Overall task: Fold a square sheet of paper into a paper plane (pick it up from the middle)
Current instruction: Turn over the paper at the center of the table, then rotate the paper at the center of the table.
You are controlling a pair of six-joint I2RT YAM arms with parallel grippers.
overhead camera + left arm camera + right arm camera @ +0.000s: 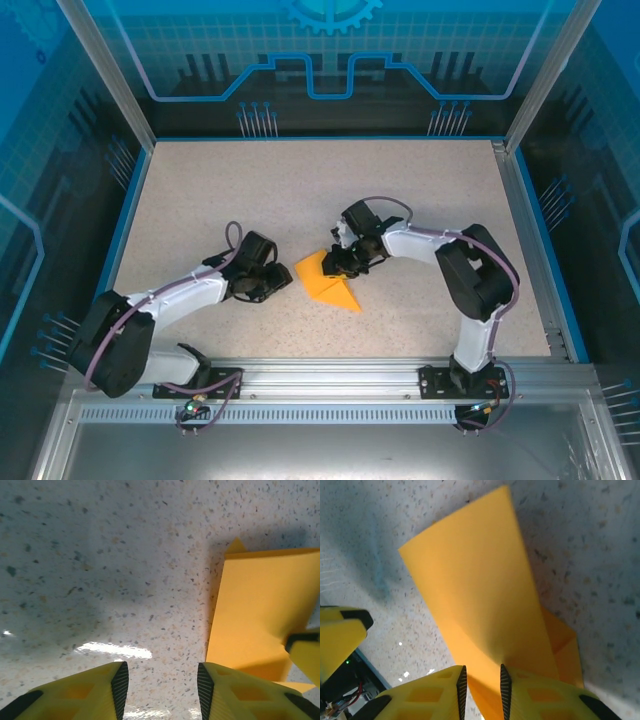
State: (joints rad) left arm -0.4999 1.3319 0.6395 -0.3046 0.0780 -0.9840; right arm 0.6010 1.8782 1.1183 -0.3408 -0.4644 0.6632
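The speckled pale grey surface (250,200) is carrying a thin bright orange paper sheet (322,282). The sheet is partly folded into an angular shape and is lying near the middle front, between the two black and white arms. The right hand (481,685), with yellow fingers, is over the sheet with its fingertips partly open. The left hand (162,680) is hanging low just beside the sheet's left edge, its fingers standing apart over bare surface.
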